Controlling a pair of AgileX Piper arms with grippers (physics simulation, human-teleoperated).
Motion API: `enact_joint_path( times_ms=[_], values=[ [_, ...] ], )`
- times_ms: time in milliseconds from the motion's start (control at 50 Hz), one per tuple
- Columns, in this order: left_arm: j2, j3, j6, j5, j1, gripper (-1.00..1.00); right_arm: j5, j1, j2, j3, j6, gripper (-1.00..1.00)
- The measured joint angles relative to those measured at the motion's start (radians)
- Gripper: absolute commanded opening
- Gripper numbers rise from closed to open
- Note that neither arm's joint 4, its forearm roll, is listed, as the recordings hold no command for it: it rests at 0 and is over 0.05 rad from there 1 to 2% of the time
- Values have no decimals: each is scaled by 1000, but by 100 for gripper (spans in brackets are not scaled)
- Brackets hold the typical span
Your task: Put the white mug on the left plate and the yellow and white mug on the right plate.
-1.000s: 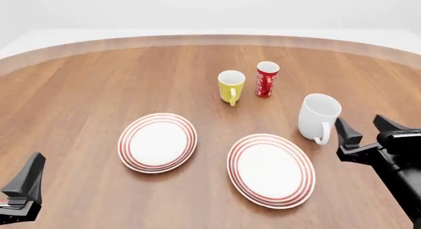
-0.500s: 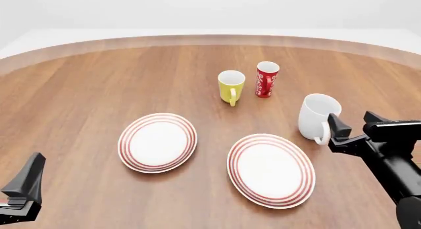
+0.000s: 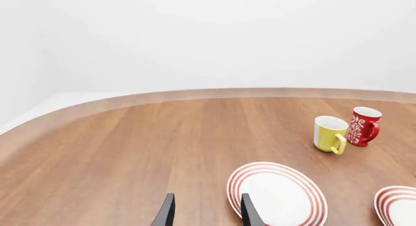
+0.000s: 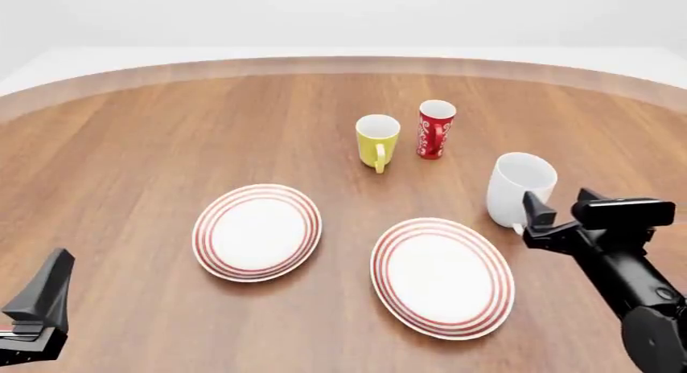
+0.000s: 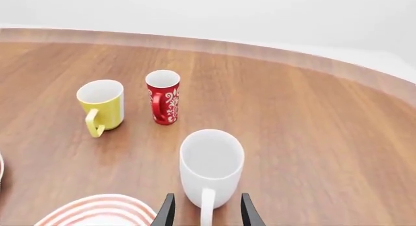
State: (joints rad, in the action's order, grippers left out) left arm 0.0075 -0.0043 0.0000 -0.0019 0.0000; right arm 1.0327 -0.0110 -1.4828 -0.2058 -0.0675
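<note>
Two plates lie toward the table's (image 4: 129, 132) near edge, the left plate (image 4: 257, 231) and the right plate (image 4: 442, 276), both bare. The white mug (image 4: 520, 188) stands upright near the right edge: probably rigid, smooth and slippery, best pinched at its handle, which sits between the right claw's (image 5: 204, 212) parted tips. The yellow and white mug (image 4: 377, 141) stands mid-table. The left claw (image 3: 205, 214) hangs parted, empty.

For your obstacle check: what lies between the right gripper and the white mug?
Nothing: the right wrist view shows the white mug's handle already between the open fingers of the right gripper.
</note>
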Motion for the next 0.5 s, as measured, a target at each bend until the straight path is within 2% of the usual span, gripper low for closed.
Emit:
enact_joint_path(
  times_ms=[500],
  values=[
    [0, 0, 0, 0, 0, 100, 102, -11, -183, -26, 21, 100]
  ],
)
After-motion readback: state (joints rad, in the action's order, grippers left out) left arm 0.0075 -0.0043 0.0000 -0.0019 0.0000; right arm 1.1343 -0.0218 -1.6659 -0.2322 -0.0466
